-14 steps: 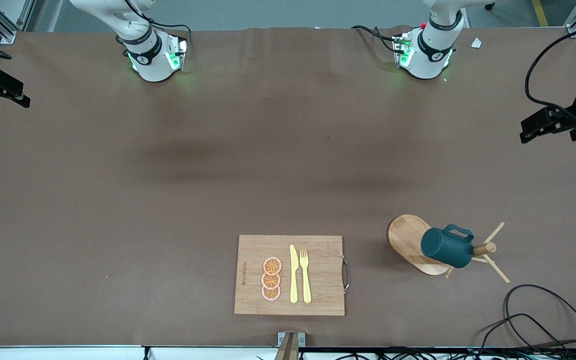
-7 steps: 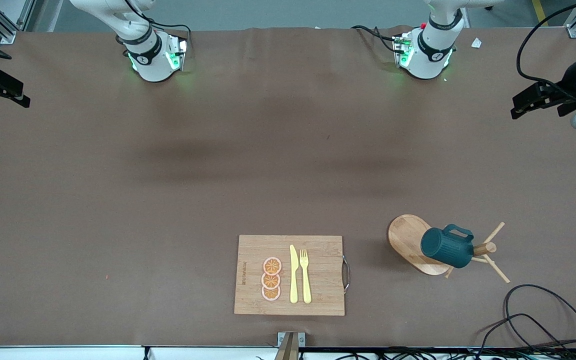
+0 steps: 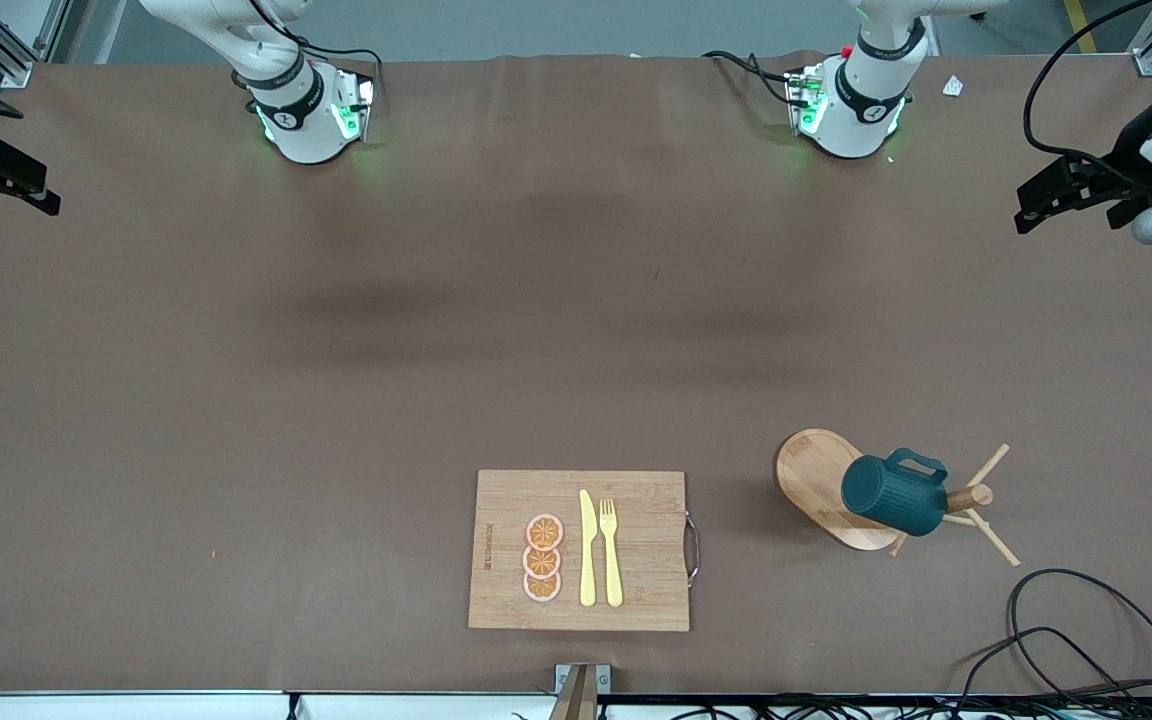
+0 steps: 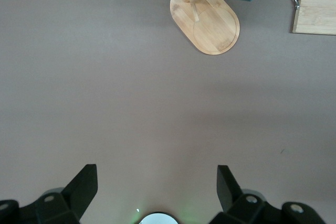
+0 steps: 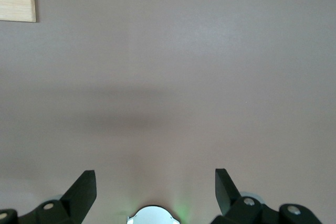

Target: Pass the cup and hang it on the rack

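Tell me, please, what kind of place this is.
Probably a robot test bench in a lab, not a kitchen: two arm bases are bolted along a table covered in brown sheet, loose cables trail at its edge, and a cup hangs on a rack beside a cutting board.

A dark teal ribbed cup (image 3: 894, 495) hangs on a pale bamboo rack (image 3: 821, 487), while the light wooden cutting board (image 3: 636, 600) carries orange-and-pink slices (image 3: 543, 558), a yellow knife (image 3: 587, 549) and a yellow fork (image 3: 611, 550), all on a plain brown table (image 3: 336, 400).
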{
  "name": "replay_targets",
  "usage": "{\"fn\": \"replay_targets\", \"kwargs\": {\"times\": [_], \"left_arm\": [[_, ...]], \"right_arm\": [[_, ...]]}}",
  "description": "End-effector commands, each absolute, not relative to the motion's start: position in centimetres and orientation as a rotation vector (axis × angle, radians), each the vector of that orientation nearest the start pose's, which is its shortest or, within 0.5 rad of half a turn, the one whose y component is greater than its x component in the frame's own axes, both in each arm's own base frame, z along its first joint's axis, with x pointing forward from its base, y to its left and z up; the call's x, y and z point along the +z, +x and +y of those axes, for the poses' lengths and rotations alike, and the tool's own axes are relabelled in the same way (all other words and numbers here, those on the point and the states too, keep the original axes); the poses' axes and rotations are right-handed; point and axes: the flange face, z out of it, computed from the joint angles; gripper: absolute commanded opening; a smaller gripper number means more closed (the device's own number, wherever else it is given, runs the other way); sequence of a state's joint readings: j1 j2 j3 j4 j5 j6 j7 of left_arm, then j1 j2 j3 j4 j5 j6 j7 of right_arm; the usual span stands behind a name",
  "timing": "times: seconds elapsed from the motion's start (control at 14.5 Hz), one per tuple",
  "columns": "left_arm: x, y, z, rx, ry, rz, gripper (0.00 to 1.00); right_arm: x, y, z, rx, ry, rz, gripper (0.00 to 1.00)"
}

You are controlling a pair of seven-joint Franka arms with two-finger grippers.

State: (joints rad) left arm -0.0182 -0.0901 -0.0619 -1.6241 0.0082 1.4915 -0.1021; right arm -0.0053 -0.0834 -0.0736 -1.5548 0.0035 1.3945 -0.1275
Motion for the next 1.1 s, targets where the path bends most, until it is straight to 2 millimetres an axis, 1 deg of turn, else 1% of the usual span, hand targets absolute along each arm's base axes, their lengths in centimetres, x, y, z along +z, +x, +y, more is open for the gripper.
{"fn": "replay_targets", "kwargs": {"times": [0.0,0.21,0.41,0.69,0.76,1.04], "left_arm": [[64.7,51.1,-4.8,0.037,-3.128,-0.006,1.00],[63.9,51.0,-5.1,0.061,-3.129,0.004,1.00],[64.5,51.1,-5.4,0.039,-3.140,0.007,1.00],[64.8,51.2,-6.0,0.030,-3.146,0.022,1.00],[64.7,51.3,-6.2,0.032,-3.155,0.004,1.00],[65.0,51.7,-6.0,0.032,-3.172,0.011,1.00]], "right_arm": [[66.6,49.9,-4.3,0.110,-3.129,-0.079,1.00],[66.6,49.9,-4.3,0.112,-3.129,-0.079,1.00],[66.6,49.9,-4.2,0.112,-3.129,-0.079,1.00],[66.6,49.9,-4.3,0.107,-3.129,-0.077,1.00],[66.5,50.0,-4.3,0.107,-3.129,-0.079,1.00],[66.6,50.0,-4.3,0.105,-3.130,-0.079,1.00]]}}
